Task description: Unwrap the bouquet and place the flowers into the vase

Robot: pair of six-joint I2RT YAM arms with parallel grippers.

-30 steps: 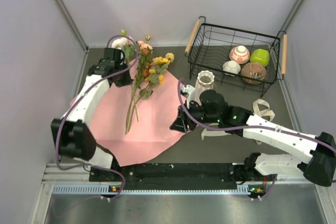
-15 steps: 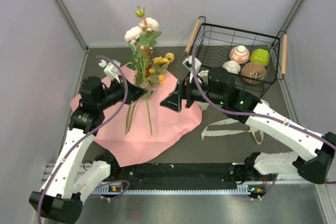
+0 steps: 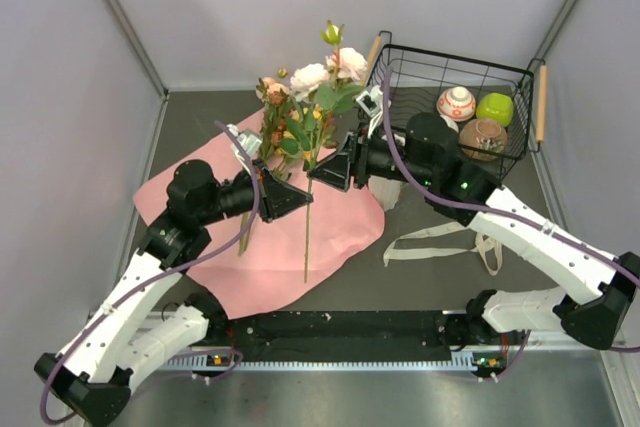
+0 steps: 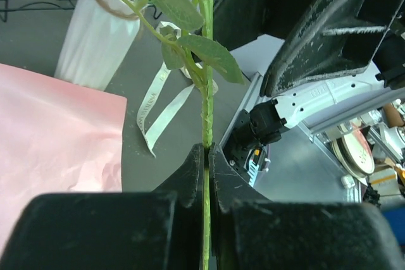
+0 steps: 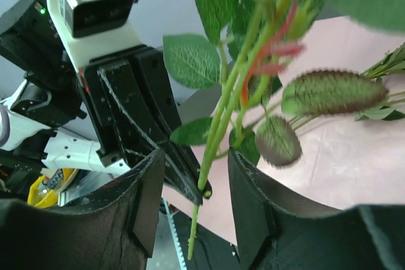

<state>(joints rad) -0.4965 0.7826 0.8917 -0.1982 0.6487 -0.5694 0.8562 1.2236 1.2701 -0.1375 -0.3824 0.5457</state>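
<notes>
My left gripper (image 3: 298, 197) is shut on the green stem (image 4: 207, 109) of one spray of the flowers (image 3: 325, 82), holding it upright above the pink paper sheet (image 3: 340, 227). White and peach blooms top the spray. My right gripper (image 5: 196, 188) stands open with the same stem (image 5: 218, 131) between its fingers (image 5: 147, 200), not touching them, just above the left jaws. The rest of the bouquet's flowers (image 3: 275, 122) lie on the opened paper. The white ribbed vase (image 4: 95, 36) stands just beyond the paper's edge; in the top view my right arm covers most of it.
A black wire basket (image 3: 520, 117) at the back right holds several small bowls (image 3: 457, 103). The beige ribbon (image 3: 440, 240) lies loose on the dark table to the right of the paper. Grey walls close in the sides and back.
My left gripper has lifted the spray off the paper and carried it right, toward the vase. My right gripper came up from the paper's edge and its jaws now bracket the stem.
</notes>
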